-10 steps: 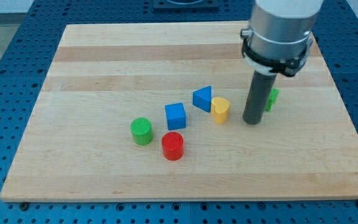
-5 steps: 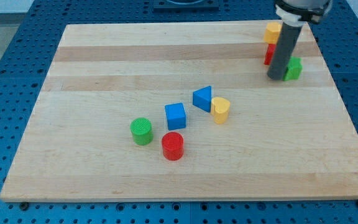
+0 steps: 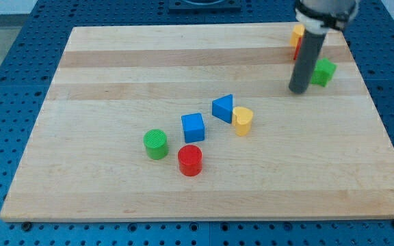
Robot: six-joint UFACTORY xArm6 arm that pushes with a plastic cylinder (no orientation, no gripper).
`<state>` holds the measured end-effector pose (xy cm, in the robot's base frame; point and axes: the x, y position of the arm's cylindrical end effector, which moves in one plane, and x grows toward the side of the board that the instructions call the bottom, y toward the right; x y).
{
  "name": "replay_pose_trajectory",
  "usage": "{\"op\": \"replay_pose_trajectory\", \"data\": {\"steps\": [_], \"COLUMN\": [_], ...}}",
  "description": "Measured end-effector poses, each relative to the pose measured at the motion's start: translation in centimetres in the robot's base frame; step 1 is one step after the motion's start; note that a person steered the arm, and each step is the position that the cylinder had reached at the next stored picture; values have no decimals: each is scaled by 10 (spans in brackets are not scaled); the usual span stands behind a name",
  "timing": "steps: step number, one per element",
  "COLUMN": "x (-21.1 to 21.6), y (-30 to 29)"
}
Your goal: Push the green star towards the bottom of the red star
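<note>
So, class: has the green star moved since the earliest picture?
Yes. The green star has shifted toward the view's top and right, closer to the board's far right corner. My tip now sits just to its lower left.

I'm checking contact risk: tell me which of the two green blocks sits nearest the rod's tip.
The green star, near the wooden board's right edge, just right of my tip. The green cylinder lies far off toward the view's lower left.

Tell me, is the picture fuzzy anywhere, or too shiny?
Camera view: mostly sharp, with even light and only soft shadows under the blocks; the wooden board shows no harsh glare. My tip is slightly blurred, left of the green star; the red star is mostly hidden behind the rod.
</note>
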<state>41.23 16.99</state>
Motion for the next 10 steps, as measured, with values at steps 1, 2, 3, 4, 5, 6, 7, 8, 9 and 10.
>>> {"op": "replay_pose_trajectory", "data": {"steps": [1,2,3,4,5,6,7,8,9,10], "x": [0,-26,-36,-50,-51,-50,-50,-50,-22,-32], "y": [67,103,67,63,65,64,56,56,45,-29]}}
